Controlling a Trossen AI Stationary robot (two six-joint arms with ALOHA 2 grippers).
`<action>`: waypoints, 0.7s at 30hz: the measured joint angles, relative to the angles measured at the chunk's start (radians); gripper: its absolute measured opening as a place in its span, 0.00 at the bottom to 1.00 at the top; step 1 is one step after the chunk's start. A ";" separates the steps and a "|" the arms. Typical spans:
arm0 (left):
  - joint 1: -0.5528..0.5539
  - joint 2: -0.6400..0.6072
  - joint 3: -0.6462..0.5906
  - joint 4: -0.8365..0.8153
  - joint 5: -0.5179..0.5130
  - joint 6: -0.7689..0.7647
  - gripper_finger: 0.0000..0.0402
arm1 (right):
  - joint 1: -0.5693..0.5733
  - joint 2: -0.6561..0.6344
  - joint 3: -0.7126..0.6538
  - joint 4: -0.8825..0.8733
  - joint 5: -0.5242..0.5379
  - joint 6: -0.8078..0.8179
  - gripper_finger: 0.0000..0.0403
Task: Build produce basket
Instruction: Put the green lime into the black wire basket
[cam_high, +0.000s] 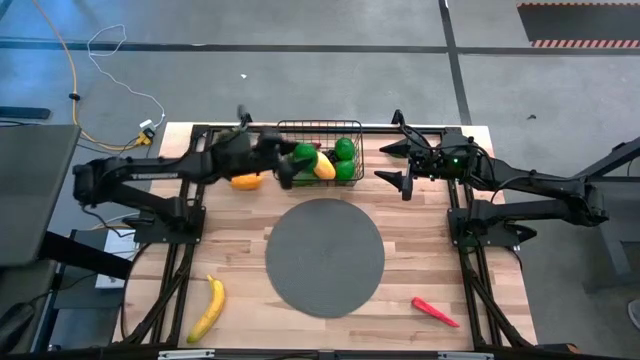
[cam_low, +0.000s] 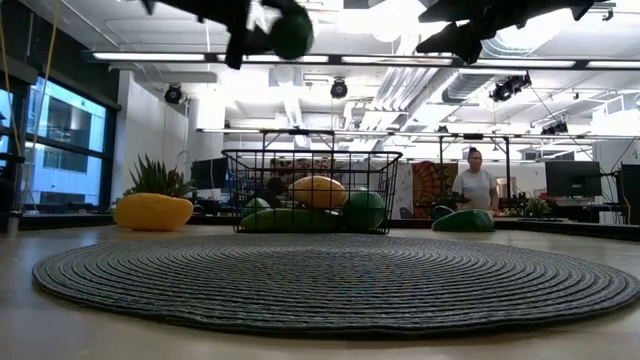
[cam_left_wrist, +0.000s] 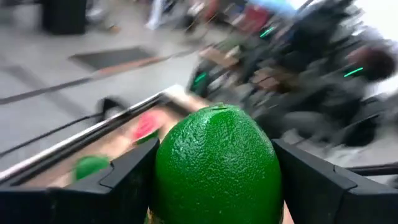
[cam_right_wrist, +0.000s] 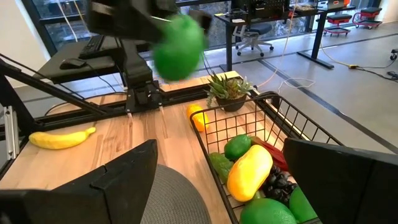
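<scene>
My left gripper (cam_high: 297, 160) is shut on a green lime (cam_left_wrist: 216, 165), held high over the left end of the black wire basket (cam_high: 352, 127). The lime also shows in the low view (cam_low: 291, 31) and the right wrist view (cam_right_wrist: 179, 45). The basket holds a yellow piece (cam_right_wrist: 249, 171), limes (cam_right_wrist: 237, 147), dark grapes (cam_right_wrist: 280, 183) and a red chilli. My right gripper (cam_high: 400, 165) is open and empty just right of the basket. A banana (cam_high: 207, 308) and a red chilli (cam_high: 435, 312) lie near the table's front edge. An orange-yellow piece (cam_high: 246, 181) lies left of the basket. My left gripper pinches the lime between its two fingers (cam_left_wrist: 127, 177), one on each of the lime's opposite sides (cam_left_wrist: 163, 180). The arm comes from the table's left. The lime is lifted clear, well above the basket's rim.
A round grey woven disc (cam_high: 325, 257) covers the table's middle. A green piece (cam_low: 462, 220) lies right of the basket, and a watermelon slice (cam_left_wrist: 146, 126) shows in the left wrist view. A small plant (cam_right_wrist: 229, 93) stands by the basket. A person (cam_low: 473, 185) stands in the room behind.
</scene>
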 joint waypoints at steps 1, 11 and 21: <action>0.017 0.032 0.047 -0.071 -0.025 0.014 0.69 | 0.000 0.000 0.000 0.000 0.000 0.001 0.82; 0.204 0.363 0.354 -0.449 -0.206 0.140 0.69 | 0.000 0.000 0.000 0.000 0.000 0.034 0.82; 0.266 0.556 0.360 -0.442 -0.198 0.128 0.69 | 0.000 0.000 0.000 0.000 0.000 0.071 0.82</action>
